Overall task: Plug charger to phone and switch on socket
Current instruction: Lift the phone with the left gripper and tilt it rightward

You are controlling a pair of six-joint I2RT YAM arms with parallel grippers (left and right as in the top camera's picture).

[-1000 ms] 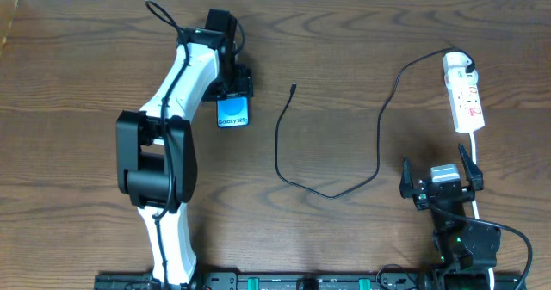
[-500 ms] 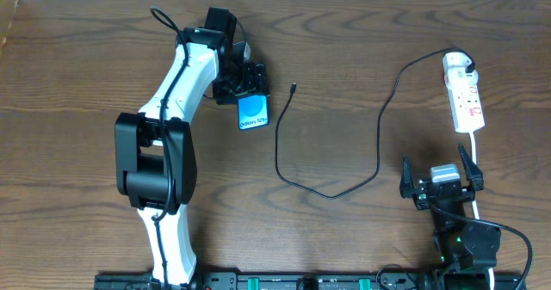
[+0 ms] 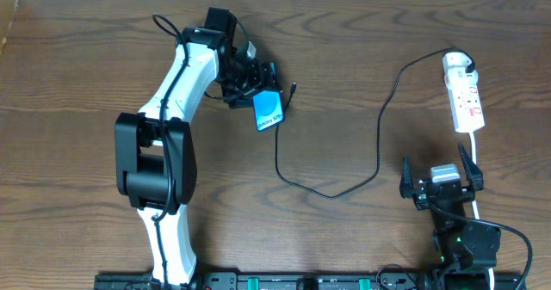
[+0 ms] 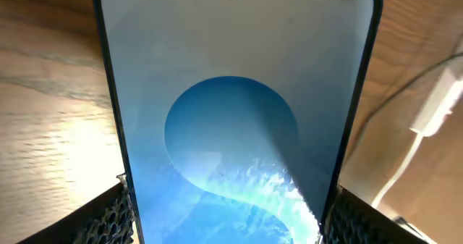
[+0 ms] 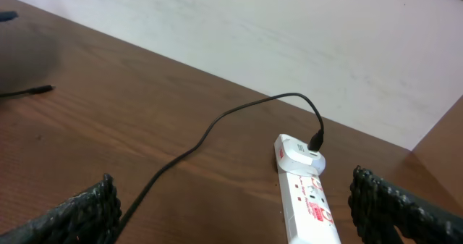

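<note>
Overhead view:
- Left hand (image 3: 256, 85), upper centre-left of frame, is clamped on the phone (image 3: 269, 111).
- The phone's blue screen faces up. It is tilted, with its free end pointing to the lower right.
- Cannot tell whether the phone touches the tabletop (image 3: 77, 83) or is lifted off it.
- Charger (image 3: 380, 135): its connector tip (image 3: 294, 88) lies just beside the phone's upper right edge, apart from it. The black cable drops down, curves across centre frame, then climbs to the socket (image 3: 465, 96) at the upper right. Its plug sits in the socket's top end.
- Right hand (image 3: 435, 161), lower right of frame, just below the socket, has its fingers wide apart and holds nothing.

Left wrist view:
- The phone (image 4: 231, 128) fills the frame.
- Fingers (image 4: 108, 215) press its two long edges at the lower corners.

Right wrist view:
- Fingers (image 5: 79, 211) sit spread at the bottom corners.
- The socket (image 5: 307, 193) lies between them and further off, lower right of centre.
- The charger (image 5: 217, 124) runs from it toward the left.
</note>
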